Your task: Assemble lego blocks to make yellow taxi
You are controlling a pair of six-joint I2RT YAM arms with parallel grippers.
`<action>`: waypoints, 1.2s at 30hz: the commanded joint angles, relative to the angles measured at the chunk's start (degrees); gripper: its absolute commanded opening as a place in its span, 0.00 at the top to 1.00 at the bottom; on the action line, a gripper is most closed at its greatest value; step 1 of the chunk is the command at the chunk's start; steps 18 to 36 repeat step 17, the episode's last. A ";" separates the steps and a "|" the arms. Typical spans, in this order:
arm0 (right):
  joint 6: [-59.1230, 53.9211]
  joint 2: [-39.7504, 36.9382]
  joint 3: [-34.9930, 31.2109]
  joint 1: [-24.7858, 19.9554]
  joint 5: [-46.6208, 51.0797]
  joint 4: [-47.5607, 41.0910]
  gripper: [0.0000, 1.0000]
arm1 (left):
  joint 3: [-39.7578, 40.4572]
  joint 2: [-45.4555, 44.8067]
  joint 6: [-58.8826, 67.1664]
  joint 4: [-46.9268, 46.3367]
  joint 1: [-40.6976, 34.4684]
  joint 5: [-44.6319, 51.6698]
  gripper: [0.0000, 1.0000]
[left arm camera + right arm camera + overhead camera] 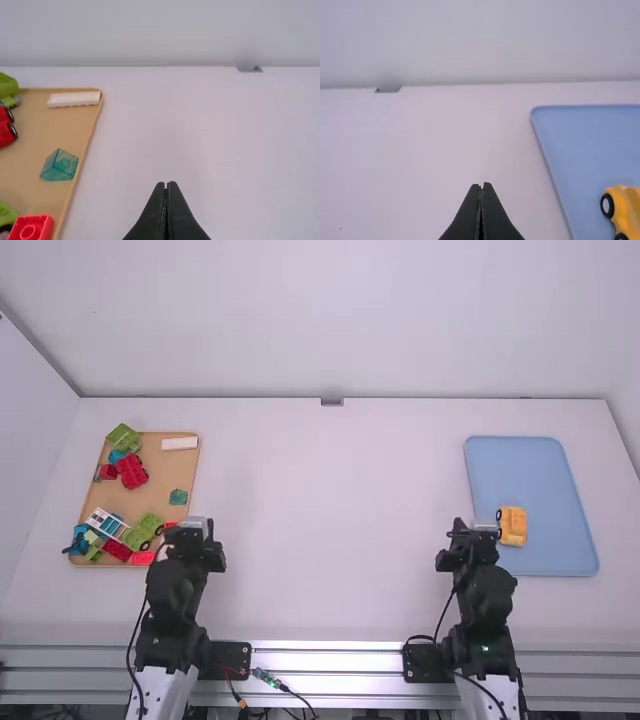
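Closed and empty at left hand (167, 184) and right hand (481, 185). Find yellow, wheeled plastic car (513, 526) just right of right hand, on flat blue tray (525, 470). Best to open before lowering, then grip body squarely.

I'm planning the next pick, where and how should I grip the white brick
Probably from straight above, pinching the middle of its long sides: the white brick lies flat, with no block touching it. Mind the tan tray's rim close behind.
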 commanded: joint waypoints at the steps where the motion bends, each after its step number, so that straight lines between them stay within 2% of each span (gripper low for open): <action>1: 0.30 -1.88 -0.64 0.01 0.08 -0.32 1.00 | -0.58 -1.96 0.38 -0.30 0.01 -0.14 1.00; 10: 0.30 -6.70 -0.64 0.01 0.08 -0.32 1.00 | -0.58 -7.26 0.38 -0.30 0.01 -0.14 1.00; 36: 0.30 -6.70 -0.64 0.01 0.08 -0.32 1.00 | -0.58 -8.10 0.38 -0.30 0.01 -0.14 1.00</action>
